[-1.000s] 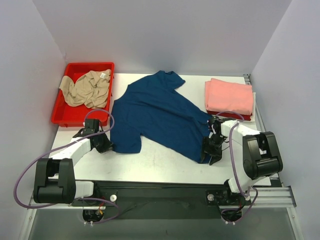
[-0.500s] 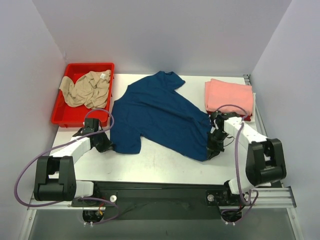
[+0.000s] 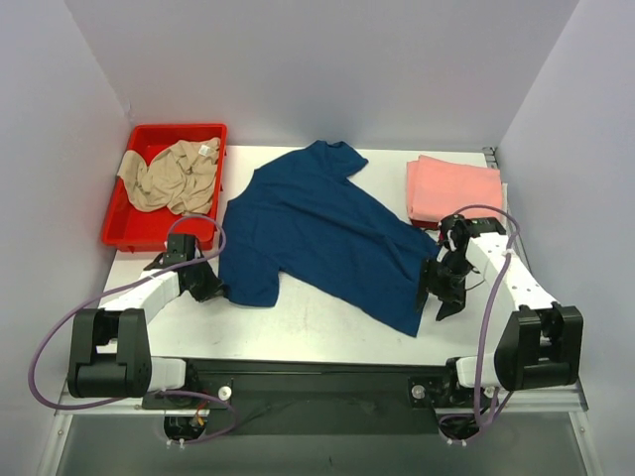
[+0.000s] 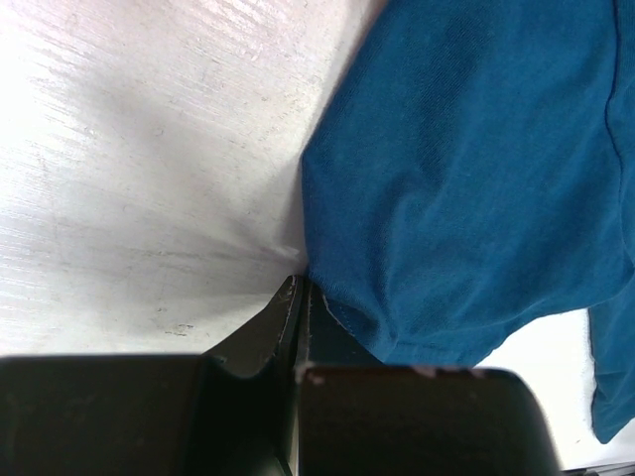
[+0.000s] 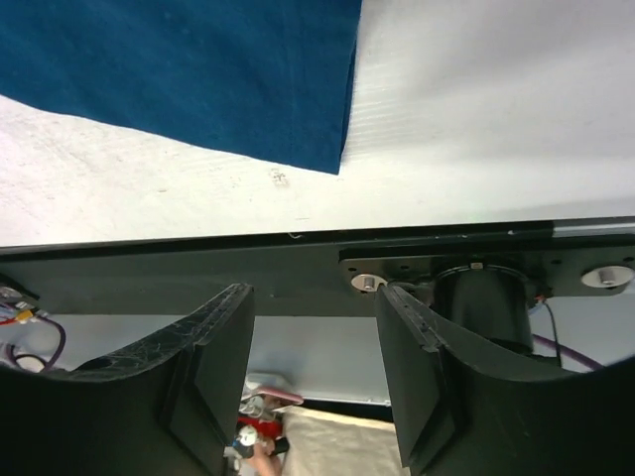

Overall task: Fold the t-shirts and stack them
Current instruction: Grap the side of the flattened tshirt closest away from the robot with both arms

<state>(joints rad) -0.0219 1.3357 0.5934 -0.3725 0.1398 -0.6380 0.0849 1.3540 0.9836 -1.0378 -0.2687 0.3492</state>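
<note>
- Right now the navy t-shirt (image 3: 317, 233) lies spread flat across the middle of the white table (image 3: 327, 332). It is skewed, with one sleeve pointing to the far edge and its body running down toward the near right.
- At the navy t-shirt's near-left corner, the left gripper (image 3: 208, 288) sits low on the table with its jaws pressed together. In the wrist view the cloth's stitched edge runs in at the fingertips (image 4: 288, 297), so it appears to be pinching that corner.
- Just off the navy t-shirt's near-right corner, the right gripper (image 3: 444, 297) hangs with its jaws parted and nothing between them. Its wrist view looks past both fingers (image 5: 223, 347) to the shirt's pointed corner, which lies flat and free on the table.
- Left of the navy t-shirt, close beside its left sleeve, stands a red bin (image 3: 117, 226). A beige t-shirt (image 3: 171, 178) lies crumpled inside it, one fold draped toward the bin's right wall.
- Right of the navy t-shirt, toward the far side, a salmon-pink t-shirt (image 3: 454, 188) lies folded into a neat rectangle. Its near-left corner comes close to the navy cloth, and the right arm's wrist crosses just in front of it.
</note>
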